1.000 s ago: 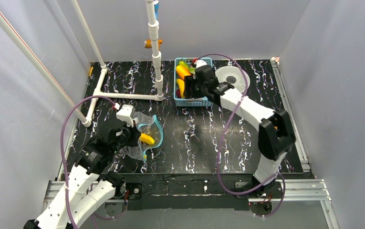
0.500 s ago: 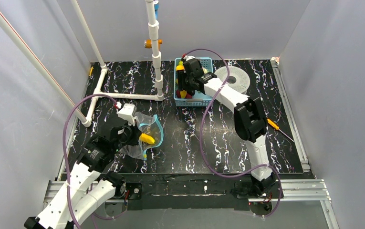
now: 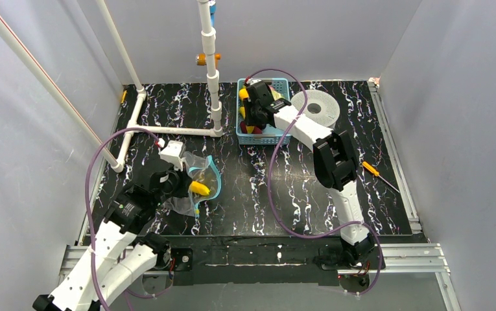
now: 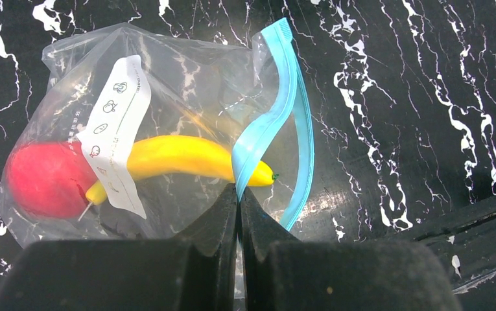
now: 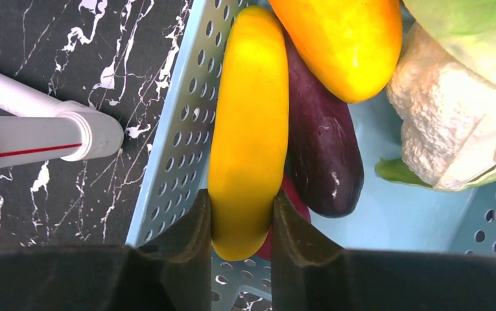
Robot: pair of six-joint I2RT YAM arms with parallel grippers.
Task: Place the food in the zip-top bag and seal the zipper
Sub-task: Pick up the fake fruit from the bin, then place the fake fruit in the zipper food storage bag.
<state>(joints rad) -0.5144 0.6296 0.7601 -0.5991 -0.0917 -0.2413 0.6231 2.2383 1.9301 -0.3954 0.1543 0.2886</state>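
Observation:
The clear zip-top bag [image 4: 167, 84] lies at the table's left [image 3: 196, 178]. Inside it are a red apple [image 4: 41, 181] and a yellow banana [image 4: 174, 159]. My left gripper [image 4: 238, 194] is shut on the pale-blue zipper [image 4: 268, 123] and holds the mouth open. My right gripper [image 5: 242, 214] is over the blue basket [image 5: 174, 149], shut on a long yellow fruit [image 5: 248, 123]. Beside it lie a dark purple eggplant [image 5: 323, 149], a second yellow piece [image 5: 345, 39] and a pale cauliflower [image 5: 452, 123]. A red piece shows under the yellow fruit.
A white pipe frame [image 3: 167, 129] stands at the back left, its foot close to the basket [image 3: 262, 136]. A white round disc [image 3: 316, 107] lies right of the basket. A screwdriver [image 3: 378, 175] lies at the right.
My right gripper has moved left over the basket and lower, and now grips the long yellow fruit. The left gripper and the bag have hardly moved.

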